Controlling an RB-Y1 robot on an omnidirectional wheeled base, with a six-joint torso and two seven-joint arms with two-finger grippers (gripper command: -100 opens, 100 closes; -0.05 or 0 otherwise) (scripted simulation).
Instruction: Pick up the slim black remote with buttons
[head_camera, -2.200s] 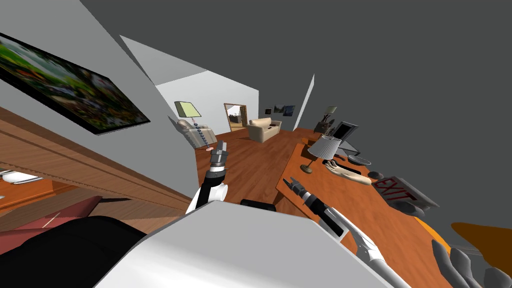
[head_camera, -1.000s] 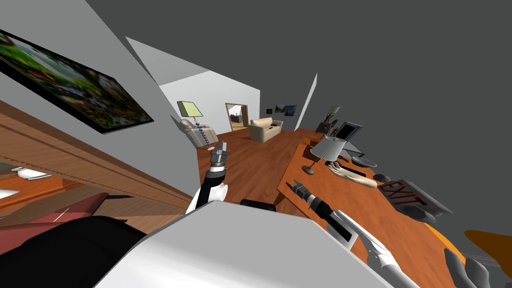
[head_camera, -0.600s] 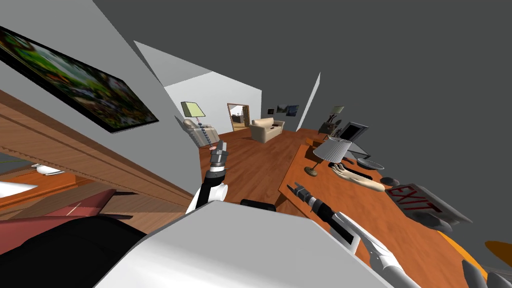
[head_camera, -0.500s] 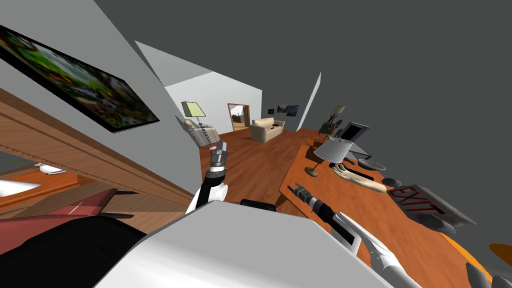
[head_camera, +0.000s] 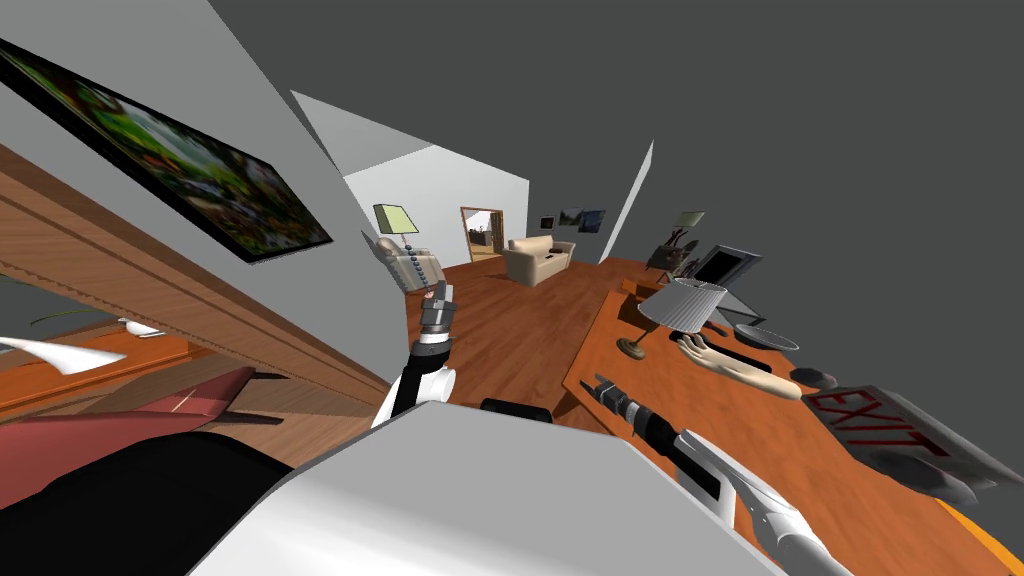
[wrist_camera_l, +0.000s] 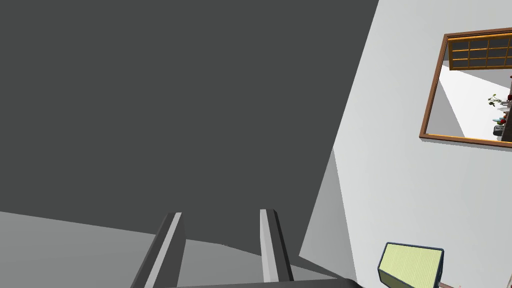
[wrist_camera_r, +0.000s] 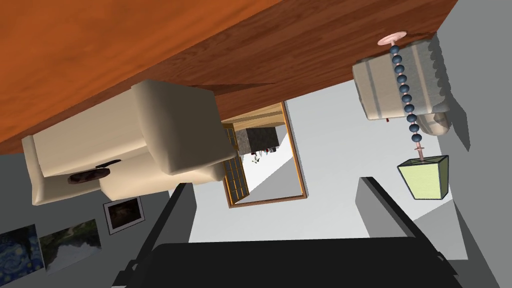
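Note:
A slim black bar (head_camera: 745, 352) lies on the long wooden table (head_camera: 720, 420), just behind a mannequin hand (head_camera: 735, 364); I cannot make out buttons on it. Another slim black item (wrist_camera_r: 107, 163) rests on the beige sofa (wrist_camera_r: 125, 150) across the room, beside a dark oval thing. My right gripper (head_camera: 598, 380) (wrist_camera_r: 272, 182) hangs open over the table's near corner, well short of the bar. My left gripper (head_camera: 440, 290) (wrist_camera_l: 220, 213) is raised in front of me, open and empty.
On the table stand a shaded lamp (head_camera: 682, 305), a bowl (head_camera: 766, 338), a picture frame (head_camera: 728, 268) and an EXIT sign (head_camera: 890, 430). Wood floor (head_camera: 500, 340) runs to the sofa (head_camera: 538, 258). A wall painting (head_camera: 190, 170) and wooden cabinet (head_camera: 150, 290) are at my left.
My view has swung, so the table, painting and far room slide rightward in the picture. The right gripper sits slightly lower and further right; the left arm holds its pose.

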